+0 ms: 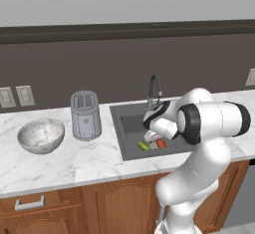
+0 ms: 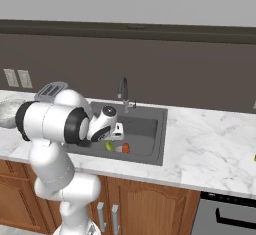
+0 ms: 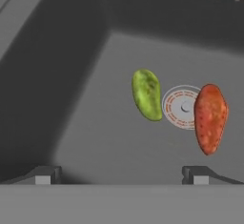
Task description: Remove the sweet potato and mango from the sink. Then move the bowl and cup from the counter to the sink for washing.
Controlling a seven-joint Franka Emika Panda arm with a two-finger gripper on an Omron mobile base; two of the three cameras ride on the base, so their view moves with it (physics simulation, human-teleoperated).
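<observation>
Wide-open, empty claw (image 3: 121,175) hovers over mango (image 3: 147,95) and sweet potato (image 3: 210,118), lying lengthwise parallel.

My own forearm and wrist covered part of the sink (image 1: 130,123) in both base views, and from the left they overlapped one end of the sweet potato (image 1: 161,143). In the right base view my shoulder hid most of the toaster (image 2: 52,91), and the bowl (image 2: 7,110) was cut off by the left edge. In the hand view the sweet potato overlapped the drain (image 3: 180,106).
</observation>
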